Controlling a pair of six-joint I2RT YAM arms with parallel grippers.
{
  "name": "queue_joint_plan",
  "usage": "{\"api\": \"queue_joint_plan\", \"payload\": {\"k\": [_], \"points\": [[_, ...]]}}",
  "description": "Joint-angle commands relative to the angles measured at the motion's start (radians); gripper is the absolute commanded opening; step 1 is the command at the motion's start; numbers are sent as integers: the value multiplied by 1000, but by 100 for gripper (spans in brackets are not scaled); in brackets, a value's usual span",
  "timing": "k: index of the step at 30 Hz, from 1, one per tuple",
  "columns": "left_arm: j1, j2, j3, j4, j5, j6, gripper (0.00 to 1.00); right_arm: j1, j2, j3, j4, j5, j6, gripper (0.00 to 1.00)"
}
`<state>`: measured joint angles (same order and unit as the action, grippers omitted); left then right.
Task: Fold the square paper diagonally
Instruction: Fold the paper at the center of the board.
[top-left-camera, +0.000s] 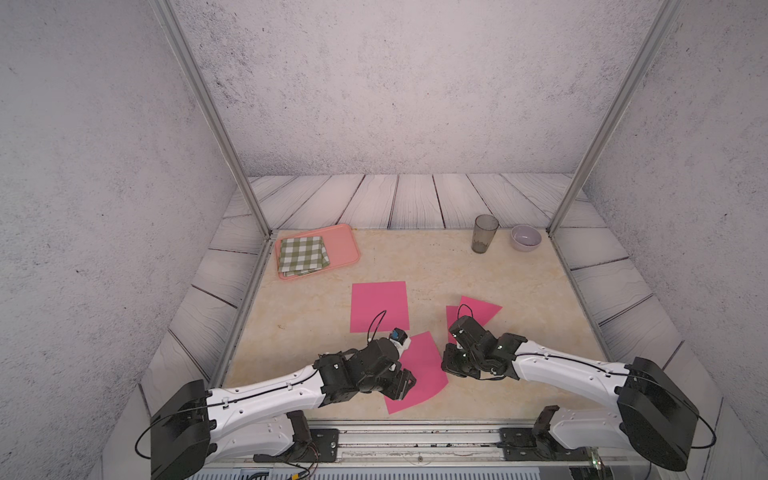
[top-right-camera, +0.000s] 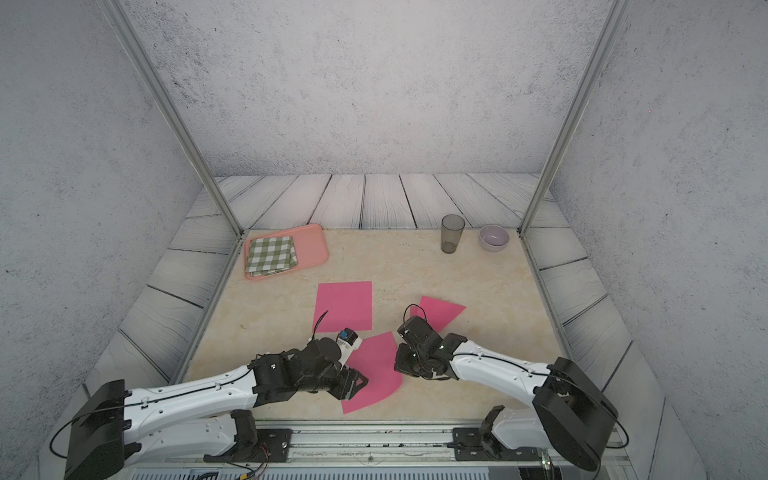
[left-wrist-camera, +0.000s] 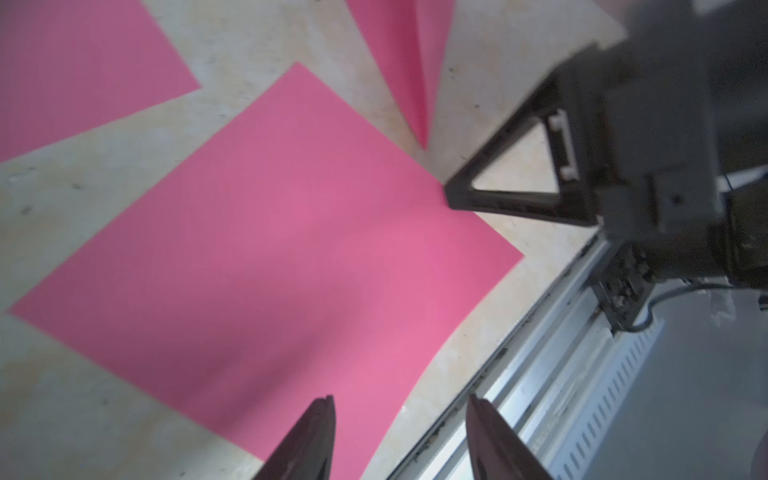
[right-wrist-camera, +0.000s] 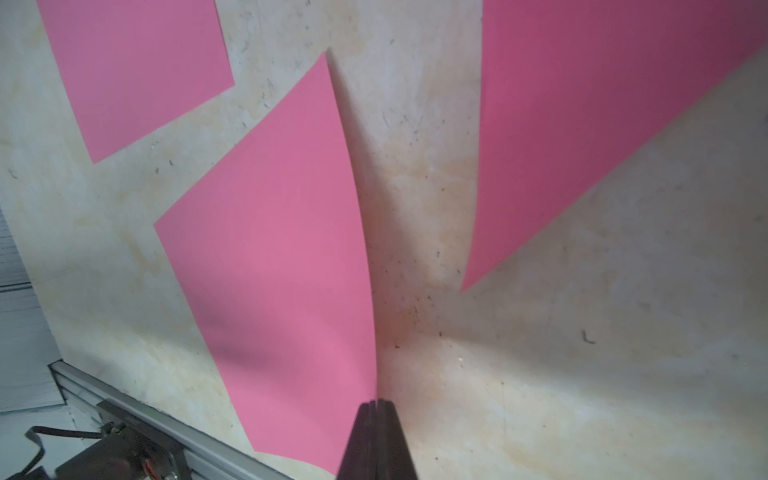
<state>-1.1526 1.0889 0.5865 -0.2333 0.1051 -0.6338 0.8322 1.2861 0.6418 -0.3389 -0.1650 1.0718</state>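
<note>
The pink square paper (top-left-camera: 422, 370) (top-right-camera: 374, 374) lies at the table's front middle, its right edge curling up. My right gripper (top-left-camera: 451, 368) (right-wrist-camera: 377, 402) is shut on that raised edge; the left wrist view shows its tip (left-wrist-camera: 453, 198) pinching the paper (left-wrist-camera: 291, 249). In the right wrist view the paper (right-wrist-camera: 282, 270) rises to meet the jaws. My left gripper (top-left-camera: 402, 384) (left-wrist-camera: 401, 401) hovers open over the paper's near left part. One fingertip (left-wrist-camera: 326, 405) is above the sheet and the other above the table's front rim, with nothing held.
A second flat pink sheet (top-left-camera: 379, 306) lies just behind, and a folded pink one (top-left-camera: 478, 309) sits behind the right arm. At the back are an orange tray (top-left-camera: 345, 245) with a checked cloth, a grey cup (top-left-camera: 484, 233) and a bowl (top-left-camera: 525, 237). A metal rail (top-left-camera: 415, 432) borders the front.
</note>
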Motion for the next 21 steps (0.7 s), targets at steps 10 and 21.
{"api": "queue_joint_plan", "payload": {"k": [10, 21], "points": [[-154, 214, 50, 169, -241, 64, 61, -36, 2, -1, 23, -68, 70, 0], [-210, 376, 143, 178, -339, 63, 63, -45, 17, -5, 47, -84, 77, 0]]}}
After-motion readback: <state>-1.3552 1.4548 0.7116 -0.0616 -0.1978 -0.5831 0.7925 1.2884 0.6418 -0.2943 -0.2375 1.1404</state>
